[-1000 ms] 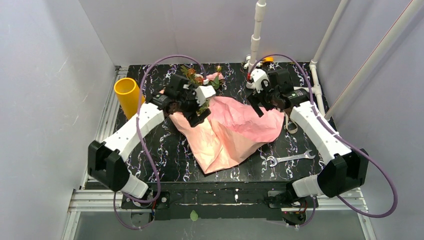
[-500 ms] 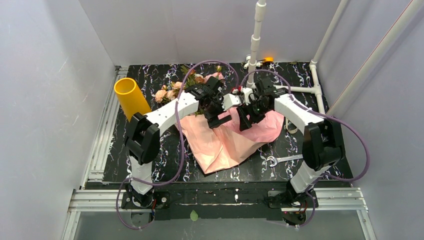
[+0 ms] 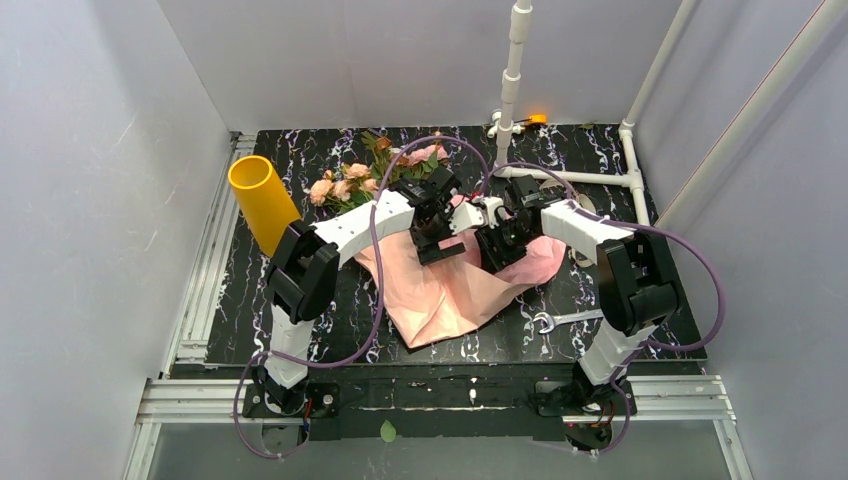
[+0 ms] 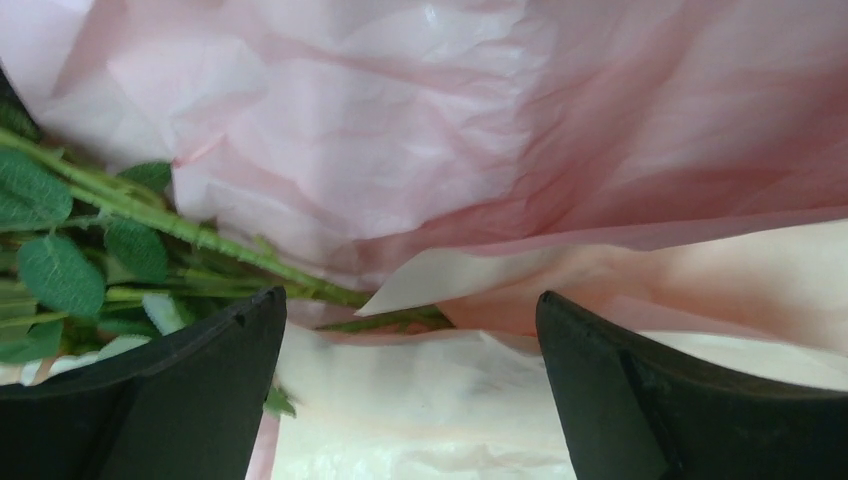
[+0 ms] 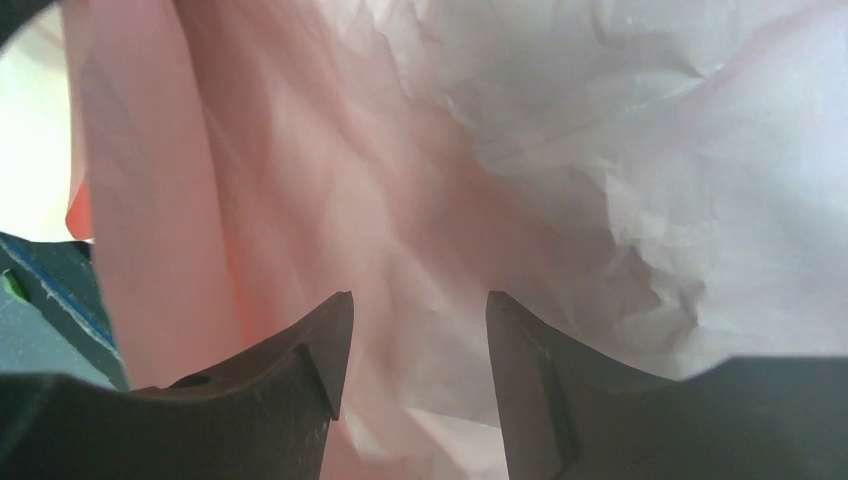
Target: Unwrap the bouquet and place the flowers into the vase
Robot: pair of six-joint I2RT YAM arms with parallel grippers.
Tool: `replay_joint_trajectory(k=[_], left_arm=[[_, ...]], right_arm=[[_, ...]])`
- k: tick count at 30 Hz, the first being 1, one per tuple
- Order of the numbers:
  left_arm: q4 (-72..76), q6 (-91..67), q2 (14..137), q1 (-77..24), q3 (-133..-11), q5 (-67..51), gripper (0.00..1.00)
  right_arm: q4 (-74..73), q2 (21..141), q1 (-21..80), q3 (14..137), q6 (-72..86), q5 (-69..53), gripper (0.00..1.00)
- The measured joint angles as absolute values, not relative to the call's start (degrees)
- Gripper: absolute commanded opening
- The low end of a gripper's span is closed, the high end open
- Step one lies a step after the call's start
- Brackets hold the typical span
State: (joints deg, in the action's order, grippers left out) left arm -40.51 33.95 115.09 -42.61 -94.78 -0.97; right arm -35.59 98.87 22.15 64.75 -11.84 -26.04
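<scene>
The overhead view is showing the whole table (image 3: 330, 305). The mustard vase (image 3: 262, 200) is standing at its far left edge, well apart from the flowers (image 3: 352, 185), whose heads are lying at the back beside the loosened pink paper (image 3: 440, 300).

Only the left wrist view is showing the green stems (image 4: 150, 222) running under that sheet, with the left hand (image 4: 410, 300) spread wide open and empty.

The right wrist view is showing mostly crinkled paper, with the right hand (image 5: 418, 300) standing partly open over it.

White links (image 3: 355, 225), purple cables (image 3: 375, 290) — black left claw (image 4: 410, 310), black right claw (image 5: 420, 300).
</scene>
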Motion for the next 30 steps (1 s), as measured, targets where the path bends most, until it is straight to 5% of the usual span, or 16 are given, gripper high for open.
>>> replay_joint_trajectory(k=[14,30], left_arm=[[-49.93,38.09,111.15,-42.17,-93.21,8.47,0.94],[-61.12,42.7,89.67,-41.67,-73.93,1.1,0.96]], right_arm=[[-32.58,99.42,21.08,62.0,-10.9,-22.2,0.58],[-33.74,100.18,21.06,61.93,-14.98,-30.28,0.62]])
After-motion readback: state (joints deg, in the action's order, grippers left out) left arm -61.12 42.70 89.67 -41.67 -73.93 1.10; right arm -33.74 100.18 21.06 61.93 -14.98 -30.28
